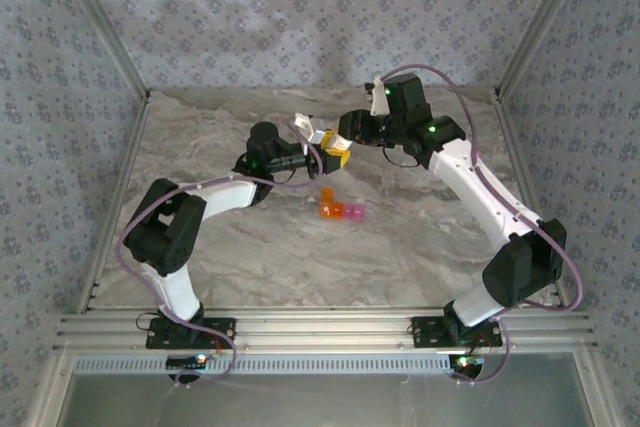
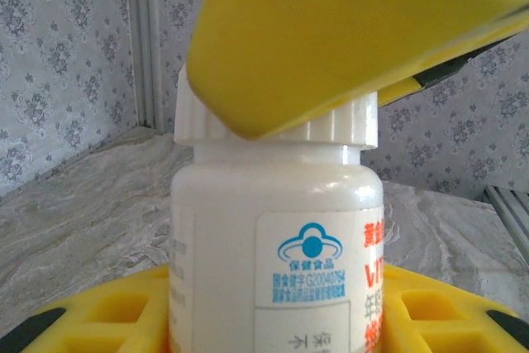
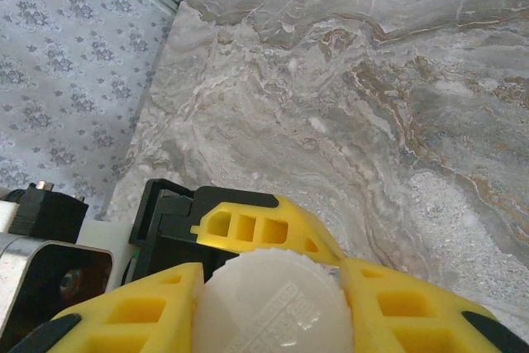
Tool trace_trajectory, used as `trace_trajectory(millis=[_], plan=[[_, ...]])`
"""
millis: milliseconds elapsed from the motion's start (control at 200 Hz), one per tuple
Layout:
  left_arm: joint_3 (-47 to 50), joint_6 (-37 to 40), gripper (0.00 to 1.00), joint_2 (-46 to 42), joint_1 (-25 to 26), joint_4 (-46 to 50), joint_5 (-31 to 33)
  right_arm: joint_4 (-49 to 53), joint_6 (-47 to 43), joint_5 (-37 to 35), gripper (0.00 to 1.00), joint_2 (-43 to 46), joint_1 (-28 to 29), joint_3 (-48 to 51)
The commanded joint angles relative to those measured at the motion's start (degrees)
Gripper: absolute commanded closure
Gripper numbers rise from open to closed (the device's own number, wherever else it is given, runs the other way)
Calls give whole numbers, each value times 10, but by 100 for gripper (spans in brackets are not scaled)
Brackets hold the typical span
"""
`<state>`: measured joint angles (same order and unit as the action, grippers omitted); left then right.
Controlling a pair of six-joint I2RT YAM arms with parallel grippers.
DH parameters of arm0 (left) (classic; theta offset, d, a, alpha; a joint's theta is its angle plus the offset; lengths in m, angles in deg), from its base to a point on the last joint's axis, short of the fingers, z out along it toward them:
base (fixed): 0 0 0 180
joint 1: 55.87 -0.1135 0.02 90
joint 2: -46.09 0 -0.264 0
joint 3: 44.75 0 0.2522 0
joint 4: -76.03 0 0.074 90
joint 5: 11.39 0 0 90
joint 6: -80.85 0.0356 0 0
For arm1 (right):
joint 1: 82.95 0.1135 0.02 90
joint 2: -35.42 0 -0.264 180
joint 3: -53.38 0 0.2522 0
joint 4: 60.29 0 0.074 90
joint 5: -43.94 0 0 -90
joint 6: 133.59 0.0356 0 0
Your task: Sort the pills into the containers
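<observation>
A white pill bottle (image 2: 248, 229) with a blue-printed label stands upright between the yellow fingers (image 2: 107, 316) of my left gripper (image 2: 277, 320), which is shut on its body. From above, my right gripper (image 3: 273, 312) is shut on the bottle's ribbed white cap (image 3: 273, 299); its yellow finger (image 2: 331, 39) covers the cap in the left wrist view. Both grippers meet above the table's middle, the left gripper (image 1: 312, 154) next to the right gripper (image 1: 337, 152). The containers (image 1: 340, 211), a short orange-to-pink strip, lie on the table just in front of them. The pills are hidden.
The marble table (image 1: 420, 247) is boxed in by patterned walls (image 1: 300, 17) with metal rails (image 1: 110, 37) at the corners. An aluminium frame (image 1: 320, 327) runs along the near edge by both arm bases.
</observation>
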<state>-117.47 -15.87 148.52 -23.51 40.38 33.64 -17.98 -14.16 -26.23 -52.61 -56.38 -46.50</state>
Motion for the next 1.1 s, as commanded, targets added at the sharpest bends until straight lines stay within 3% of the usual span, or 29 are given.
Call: trace_trajectory(millis=[0,220,365,680,860,1094], plan=[[-18,6,100,-5,20,-58,-14,9,18,26,63,-3,17,3],[-20,7,100,-5,20,-55,-15,26,-5,49,37,7,-6,-31],[-18,8,100,-5,21,-55,-15,44,-20,61,25,14,-28,-59],[-19,8,100,-6,21,-52,-14,110,-123,88,15,9,-79,-102],[-19,10,100,-7,21,-51,-15,154,-210,113,15,3,-80,-110],[-25,9,100,-4,20,-46,-15,173,-236,127,16,-3,-64,-118]])
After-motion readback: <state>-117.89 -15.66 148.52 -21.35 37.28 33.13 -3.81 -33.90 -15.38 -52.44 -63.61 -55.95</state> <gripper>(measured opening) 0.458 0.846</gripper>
